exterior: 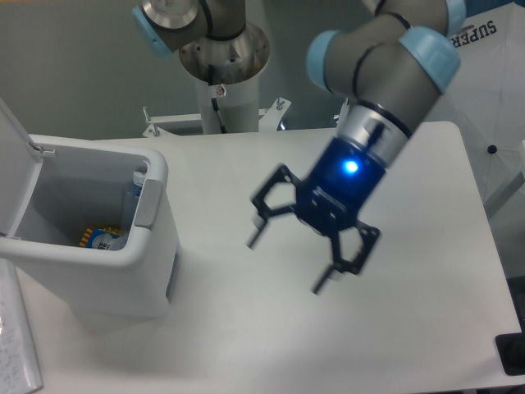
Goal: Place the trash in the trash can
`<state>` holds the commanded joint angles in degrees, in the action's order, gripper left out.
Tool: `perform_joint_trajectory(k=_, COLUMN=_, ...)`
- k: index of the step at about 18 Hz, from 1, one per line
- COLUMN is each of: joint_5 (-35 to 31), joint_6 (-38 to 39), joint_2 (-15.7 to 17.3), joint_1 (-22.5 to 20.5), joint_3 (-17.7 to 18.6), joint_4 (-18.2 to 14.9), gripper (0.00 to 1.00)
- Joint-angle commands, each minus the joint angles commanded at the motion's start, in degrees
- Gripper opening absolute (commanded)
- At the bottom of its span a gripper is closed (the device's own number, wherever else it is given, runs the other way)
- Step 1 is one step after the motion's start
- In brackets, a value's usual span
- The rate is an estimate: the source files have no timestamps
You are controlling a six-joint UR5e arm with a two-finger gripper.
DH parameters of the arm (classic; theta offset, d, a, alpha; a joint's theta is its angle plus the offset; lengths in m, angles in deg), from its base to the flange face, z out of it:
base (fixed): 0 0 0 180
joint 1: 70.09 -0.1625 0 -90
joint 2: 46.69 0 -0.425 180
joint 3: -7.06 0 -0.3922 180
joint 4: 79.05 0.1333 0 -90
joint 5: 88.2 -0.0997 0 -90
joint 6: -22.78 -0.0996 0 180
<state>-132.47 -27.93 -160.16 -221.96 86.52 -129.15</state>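
**Gripper empty over table, trash in bin**

Fixed camera view: gripper (289, 264) hangs above the white table (426, 205), fingers spread wide, holding nothing. The trash can (152, 246) stands at the left, lid raised. Inside, a clear bottle (134, 194) leans against the wall; something with a blue and yellow label (102, 238) lies at the bottom. Crushed plastic likely feels light and springy; the neck seems the firmest hold. "SUPERIOR" is printed on a white umbrella (443, 74).

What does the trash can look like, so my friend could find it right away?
Look at the white table and go to its left edge. There stands the trash can, a boxy white bin with rounded corners, its lid tipped up and open. A grey panel on its rim marks it out, and it is the only container there.
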Motion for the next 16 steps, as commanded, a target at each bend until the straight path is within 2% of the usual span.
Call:
perform_joint_trajectory(k=5, joint_5=-10.99, joint_6=-1.67, joint_2=-0.44, joint_1=-0.53, joint_3=-0.97, joint_4=-0.09, gripper=1.00)
perform_joint_trajectory(k=8, joint_5=-18.82, joint_6=-9.57, joint_2=-0.35, joint_1=-0.62, joint_3=1.57, joint_4=-0.70, gripper=1.00)
perform_joint_trajectory(k=13, joint_5=-29.45, joint_6=-18.35, joint_2=0.17, joint_1=-0.44, joint_3=6.23, joint_4=-2.28, gripper=1.00)
perform_joint_trajectory(k=16, joint_5=-39.47, joint_6=-23.99, joint_2=0.70, joint_1=-0.09, joint_3=7.47, joint_4=-6.14, gripper=1.00)
